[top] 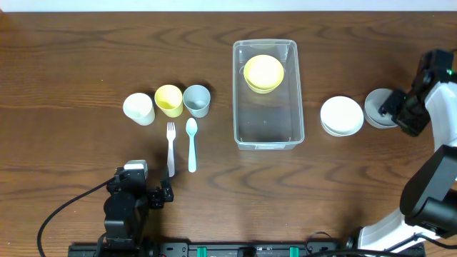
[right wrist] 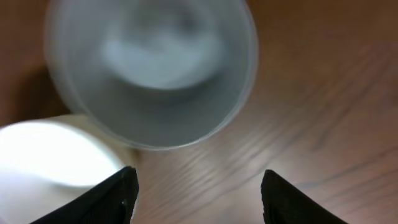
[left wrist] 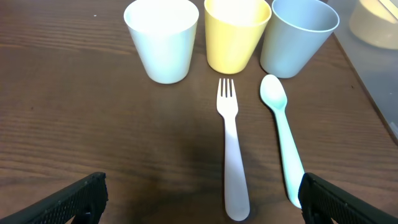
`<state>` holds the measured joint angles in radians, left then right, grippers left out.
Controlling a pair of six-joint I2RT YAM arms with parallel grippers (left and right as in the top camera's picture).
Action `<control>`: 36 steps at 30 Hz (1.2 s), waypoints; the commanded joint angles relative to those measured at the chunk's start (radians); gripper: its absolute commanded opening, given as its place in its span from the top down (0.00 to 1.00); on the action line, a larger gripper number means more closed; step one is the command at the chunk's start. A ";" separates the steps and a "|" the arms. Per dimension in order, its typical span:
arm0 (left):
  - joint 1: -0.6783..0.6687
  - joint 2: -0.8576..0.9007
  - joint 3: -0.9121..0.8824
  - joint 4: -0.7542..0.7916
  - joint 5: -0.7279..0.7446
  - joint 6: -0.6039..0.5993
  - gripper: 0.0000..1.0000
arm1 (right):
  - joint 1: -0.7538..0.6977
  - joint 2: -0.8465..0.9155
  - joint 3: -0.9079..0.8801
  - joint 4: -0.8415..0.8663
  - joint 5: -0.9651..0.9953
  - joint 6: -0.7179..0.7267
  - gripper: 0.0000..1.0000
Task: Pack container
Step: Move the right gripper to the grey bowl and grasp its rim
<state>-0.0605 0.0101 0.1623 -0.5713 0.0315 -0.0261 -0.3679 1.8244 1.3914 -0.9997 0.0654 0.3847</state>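
Observation:
The clear rectangular container [top: 268,135] stands at the table's middle with a yellow bowl [top: 263,73] in its far end. A white bowl [top: 341,116] and a grey bowl [top: 376,108] sit to its right. My right gripper [top: 398,111] is open and empty, over the rim of the grey bowl [right wrist: 152,68], with the white bowl [right wrist: 50,155] at its left. My left gripper [top: 158,196] is open and empty near the front edge. Ahead of it lie a white fork [left wrist: 231,149] and a mint spoon [left wrist: 281,134], behind them a white cup [left wrist: 163,38], a yellow cup [left wrist: 236,32] and a grey cup [left wrist: 298,34].
The three cups stand in a row left of the container [top: 168,102], with the fork [top: 171,148] and spoon [top: 191,145] just in front of them. The container's wall shows at the left wrist view's right edge [left wrist: 379,68].

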 commanded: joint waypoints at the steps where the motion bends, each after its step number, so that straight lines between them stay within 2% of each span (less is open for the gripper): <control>1: 0.005 -0.006 -0.012 0.004 0.010 -0.001 0.02 | -0.057 -0.004 -0.057 0.063 0.010 0.019 0.39; 15: 0.005 -0.006 -0.012 0.004 0.010 -0.001 0.02 | -0.069 0.079 -0.079 0.177 -0.022 0.019 0.44; 21: 0.005 -0.006 -0.012 0.004 0.010 -0.001 0.02 | -0.071 0.117 -0.079 0.171 -0.024 0.018 0.60; 23: 0.005 -0.006 -0.012 0.004 0.010 -0.001 0.02 | -0.076 0.106 -0.072 0.168 -0.021 0.018 0.73; 25: 0.005 -0.006 -0.012 0.004 0.010 -0.001 0.02 | -0.081 0.082 -0.065 0.158 -0.021 0.019 0.96; 30: 0.005 -0.006 -0.012 0.004 0.010 -0.001 0.02 | -0.082 -0.060 -0.053 0.151 -0.010 0.043 0.99; 36: 0.005 -0.006 -0.012 0.004 0.010 -0.001 0.02 | -0.022 -0.334 -0.010 0.153 -0.026 0.074 0.99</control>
<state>-0.0605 0.0101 0.1623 -0.5713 0.0315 -0.0261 -0.4328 1.6096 1.3308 -0.8478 0.0422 0.4343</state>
